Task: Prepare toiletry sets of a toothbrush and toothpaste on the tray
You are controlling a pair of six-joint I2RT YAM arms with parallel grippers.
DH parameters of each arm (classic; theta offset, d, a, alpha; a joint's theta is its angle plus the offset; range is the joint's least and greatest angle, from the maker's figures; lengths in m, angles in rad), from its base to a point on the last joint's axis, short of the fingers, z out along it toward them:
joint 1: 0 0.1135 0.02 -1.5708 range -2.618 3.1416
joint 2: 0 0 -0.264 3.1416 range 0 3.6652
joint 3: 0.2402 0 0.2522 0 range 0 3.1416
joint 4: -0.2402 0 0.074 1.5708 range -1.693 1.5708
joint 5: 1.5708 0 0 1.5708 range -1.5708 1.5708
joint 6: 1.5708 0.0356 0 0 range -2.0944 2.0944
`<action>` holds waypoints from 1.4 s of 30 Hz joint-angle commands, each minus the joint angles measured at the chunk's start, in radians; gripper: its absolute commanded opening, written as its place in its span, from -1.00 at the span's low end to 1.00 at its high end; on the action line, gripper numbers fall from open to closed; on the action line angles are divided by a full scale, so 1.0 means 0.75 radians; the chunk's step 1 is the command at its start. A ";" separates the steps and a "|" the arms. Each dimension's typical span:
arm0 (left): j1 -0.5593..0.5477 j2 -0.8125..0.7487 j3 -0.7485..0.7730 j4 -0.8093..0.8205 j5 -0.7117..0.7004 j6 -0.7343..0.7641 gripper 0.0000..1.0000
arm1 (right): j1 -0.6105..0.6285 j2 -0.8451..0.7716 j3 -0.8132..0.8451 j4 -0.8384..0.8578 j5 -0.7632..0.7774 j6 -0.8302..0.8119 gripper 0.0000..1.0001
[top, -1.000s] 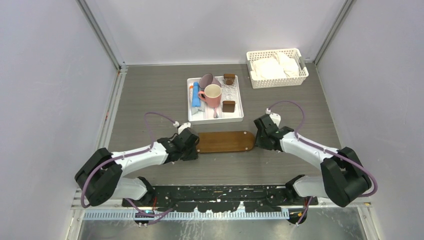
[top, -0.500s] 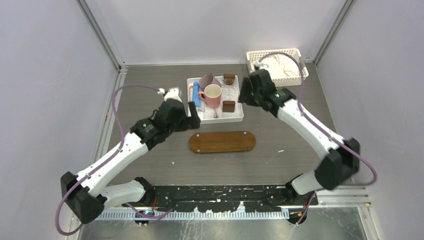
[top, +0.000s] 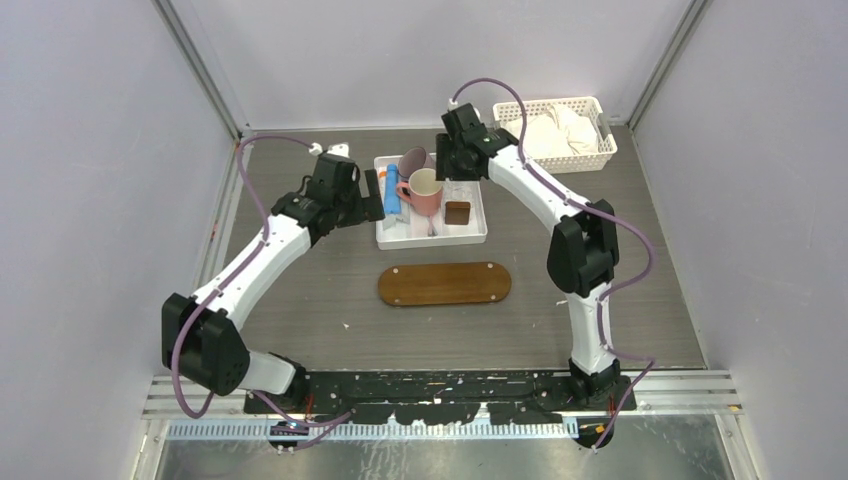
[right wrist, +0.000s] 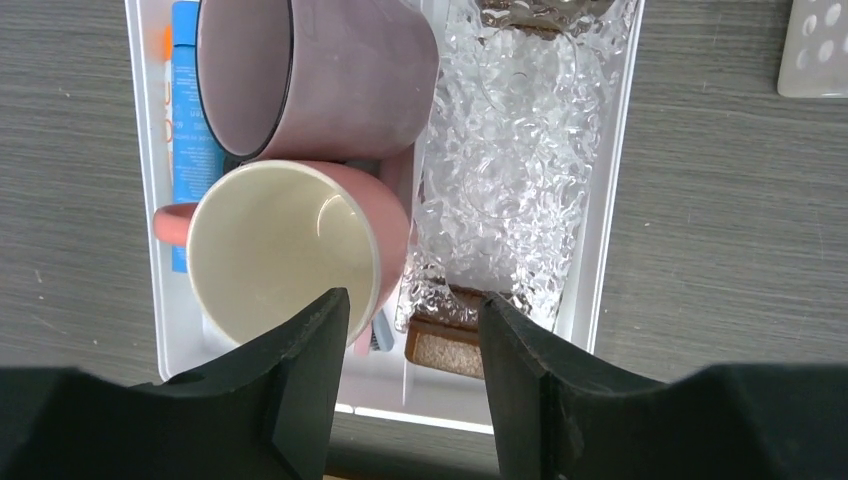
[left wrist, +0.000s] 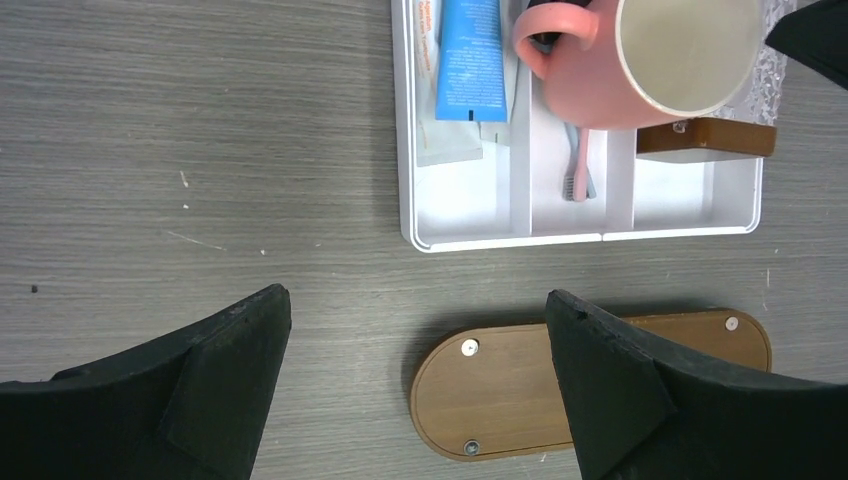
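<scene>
Lying crosswise — tray (top: 444,284), long axis left-right.

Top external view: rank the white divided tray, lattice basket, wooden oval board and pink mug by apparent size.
1. white divided tray and lattice basket, too alike to rank
2. wooden oval board
3. pink mug

In white tray (left wrist: 580,237): pink mug (left wrist: 680,50) covers toothbrush (left wrist: 578,170) handle, mauve mug (right wrist: 320,75) behind; blue tube (left wrist: 472,55) uncovered alongside.
</scene>
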 commanded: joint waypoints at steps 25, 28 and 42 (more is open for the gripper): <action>0.058 -0.035 -0.106 0.125 0.081 0.041 1.00 | 0.097 0.190 0.273 -0.120 0.020 -0.125 -0.98; 0.058 -0.028 -0.102 0.121 0.085 0.051 0.99 | 0.097 0.180 0.319 -0.138 0.009 -0.145 -0.98; 0.061 -0.023 -0.089 0.121 0.083 0.064 1.00 | 0.095 -0.301 0.143 -0.107 0.121 -0.130 -0.98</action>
